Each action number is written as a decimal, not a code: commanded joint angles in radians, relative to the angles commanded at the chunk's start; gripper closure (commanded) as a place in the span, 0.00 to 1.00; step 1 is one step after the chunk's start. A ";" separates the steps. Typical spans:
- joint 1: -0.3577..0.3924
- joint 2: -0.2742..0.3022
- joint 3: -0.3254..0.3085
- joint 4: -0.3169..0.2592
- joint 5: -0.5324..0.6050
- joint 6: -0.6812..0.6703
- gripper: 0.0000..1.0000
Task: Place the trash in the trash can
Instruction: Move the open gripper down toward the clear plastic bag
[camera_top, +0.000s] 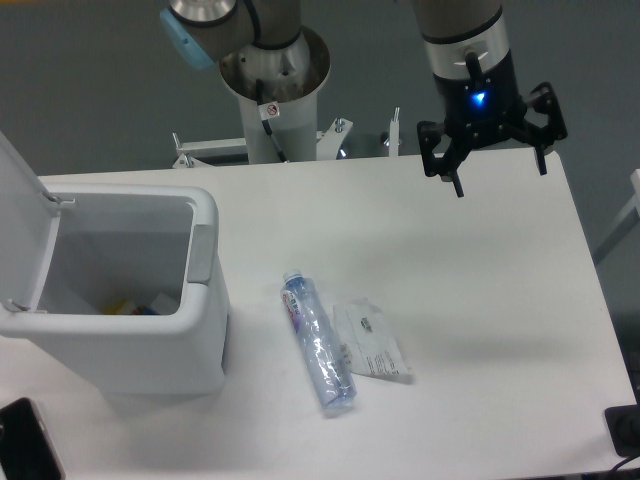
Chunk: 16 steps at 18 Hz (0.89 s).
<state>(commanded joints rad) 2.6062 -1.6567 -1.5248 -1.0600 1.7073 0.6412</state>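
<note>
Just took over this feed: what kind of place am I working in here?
Probably a robotics lab test cell, not a home: a bare white table, the arm's pedestal base bolted at its far edge, and staged props, a white trash can, crushed bottle and wrapper.

You have the gripper (497, 165) hanging above the far right part of the white tabletop (480, 260), its jaws spread wide with nothing between them and a blue light glowing on its body. The crushed bottle (318, 342) lies flat near the middle of the tabletop, cap end toward the far side. The flat wrapper (372, 340) lies just to its right, touching or nearly touching it. At your left stands the white trash can (120, 325), lid (22, 225) flipped up, with some coloured items at the bottom inside. Gripper and trash are well apart.
</note>
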 joint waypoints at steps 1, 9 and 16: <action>-0.002 0.000 0.000 0.003 0.002 0.002 0.00; -0.014 -0.023 -0.049 0.030 -0.040 -0.100 0.00; 0.003 -0.127 -0.140 0.112 -0.338 -0.278 0.00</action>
<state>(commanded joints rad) 2.6091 -1.7838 -1.6644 -0.9480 1.3689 0.3636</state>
